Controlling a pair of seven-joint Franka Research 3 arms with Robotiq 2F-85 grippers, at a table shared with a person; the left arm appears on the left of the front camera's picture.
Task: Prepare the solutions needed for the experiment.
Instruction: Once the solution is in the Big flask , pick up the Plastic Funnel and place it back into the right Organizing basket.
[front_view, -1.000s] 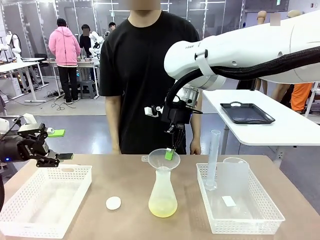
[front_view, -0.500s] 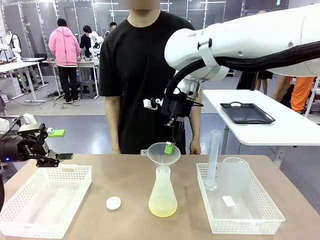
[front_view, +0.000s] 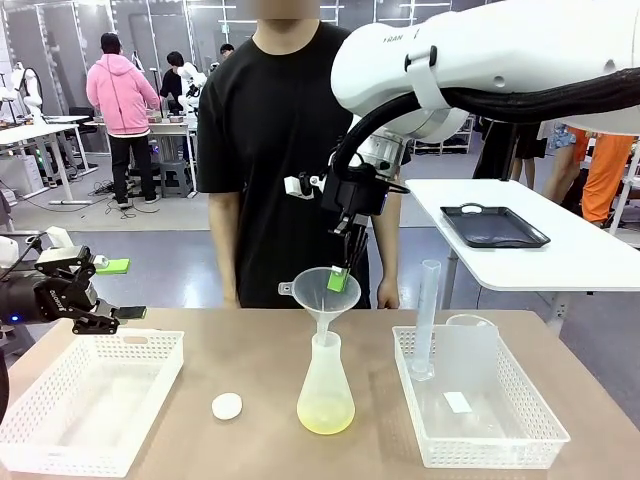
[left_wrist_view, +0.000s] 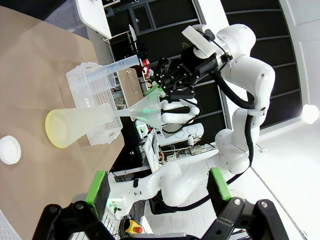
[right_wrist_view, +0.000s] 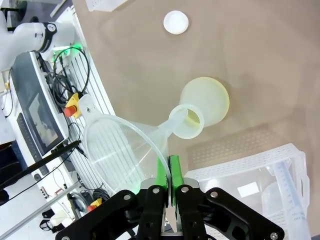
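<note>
right end effector (front_view: 340, 281) is clenched on the funnel (front_view: 312, 292) rim, just over the flask (front_view: 326, 372) of yellow solution (front_view: 325, 419); left end effector (left_wrist_view: 158, 185) is released.

Pale yellow solutions (front_view: 325, 418) tint the bottom of the translucent whitish plastic conical flask (front_view: 325, 372) on the tan tabletop (front_view: 240, 350), with a clear colourless plastic funnel (front_view: 318, 295) above it, a small white round cap (front_view: 227, 405) to its left, and a white grid-walled plastic basket (front_view: 60, 455) beyond that cap.
</note>
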